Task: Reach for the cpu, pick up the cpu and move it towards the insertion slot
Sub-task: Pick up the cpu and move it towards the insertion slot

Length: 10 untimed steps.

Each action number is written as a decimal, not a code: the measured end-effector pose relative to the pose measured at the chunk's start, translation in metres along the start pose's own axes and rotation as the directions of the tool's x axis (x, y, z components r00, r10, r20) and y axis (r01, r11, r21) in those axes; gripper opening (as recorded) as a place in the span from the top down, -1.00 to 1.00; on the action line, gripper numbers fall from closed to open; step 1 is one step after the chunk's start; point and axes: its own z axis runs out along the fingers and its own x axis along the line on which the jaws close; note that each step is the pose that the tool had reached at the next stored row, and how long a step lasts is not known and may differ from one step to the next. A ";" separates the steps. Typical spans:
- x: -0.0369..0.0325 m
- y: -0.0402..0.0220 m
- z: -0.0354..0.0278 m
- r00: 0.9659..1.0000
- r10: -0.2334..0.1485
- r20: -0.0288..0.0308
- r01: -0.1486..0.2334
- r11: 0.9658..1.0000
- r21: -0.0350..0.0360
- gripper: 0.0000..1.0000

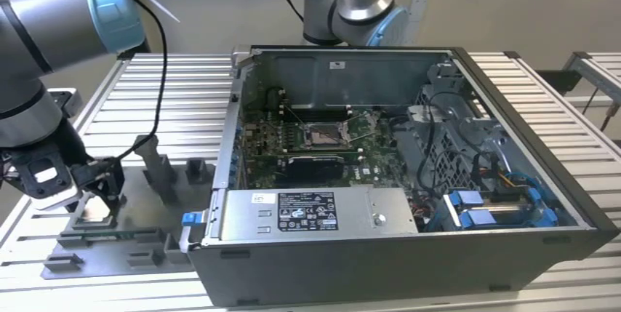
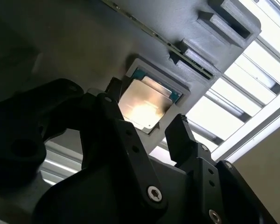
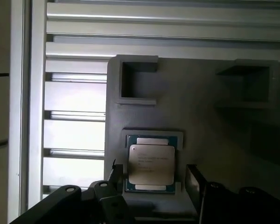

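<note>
We find no legible text: print on the power supply label and on the cpu is too small to read.

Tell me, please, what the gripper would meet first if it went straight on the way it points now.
Most likely the cpu, lying flat in the grey fixture ahead, between the open fingers of the gripper; they might touch the fixture beside it first, as depth is unclear.

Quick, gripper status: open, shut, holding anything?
Gripper: open, one finger on each side of the cpu, with a gap on both sides; the cpu lies in its grey fixture.
</note>
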 end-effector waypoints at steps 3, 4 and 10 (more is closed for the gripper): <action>0.0009 0.0004 0.0029 1.000 0.000 0.000 0.000 1.000 0.000 -1.00; 0.0010 0.0005 0.0036 1.000 0.000 0.000 0.000 1.000 0.000 -1.00; 0.0010 0.0034 0.0062 1.000 0.000 0.000 0.000 1.000 0.000 -1.00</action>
